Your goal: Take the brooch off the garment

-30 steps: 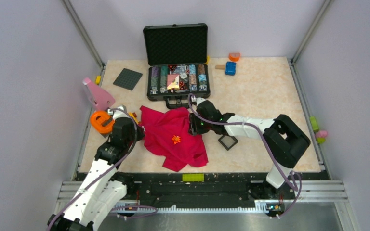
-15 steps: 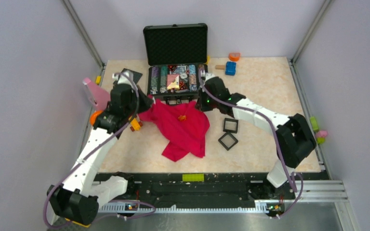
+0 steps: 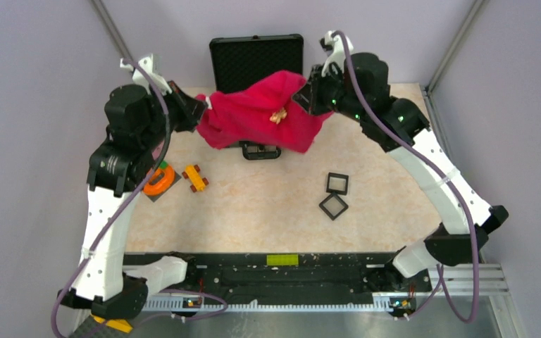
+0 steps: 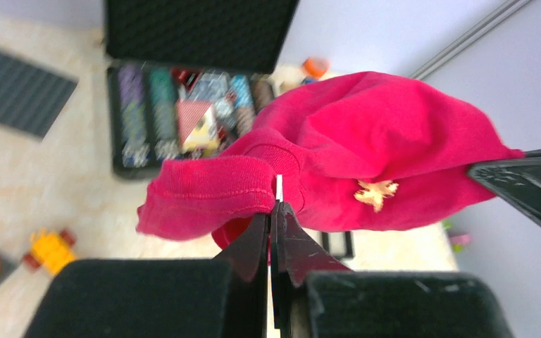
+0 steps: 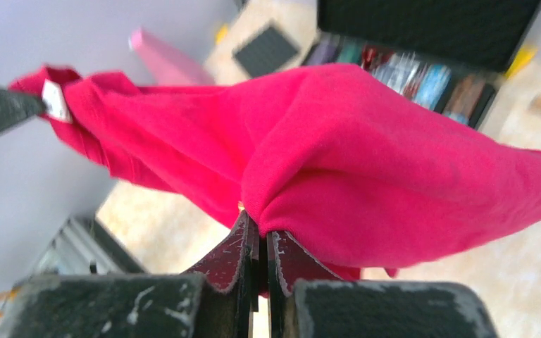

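the red garment (image 3: 253, 116) hangs stretched in the air between both arms. the left gripper (image 4: 275, 215) is clenched on a hemmed fold at one end, and the right gripper (image 5: 260, 239) is pinched tight on a bunched fold at the other. the brooch (image 3: 278, 115) is pinned to the cloth between them, nearer the right gripper.

the likely trouble is that neither gripper is free to pluck the brooch. letting go with either would probably drop the cloth slack and swing the brooch away. pulling harder could slip a thin fold out of the jaws.

plain lilac walls (image 3: 35, 105) enclose a pale marbled table (image 3: 268, 211) well below the grippers. an open black case (image 3: 256, 60) sits beneath the cloth, and two small black square frames (image 3: 336, 184) lie toward the bases.
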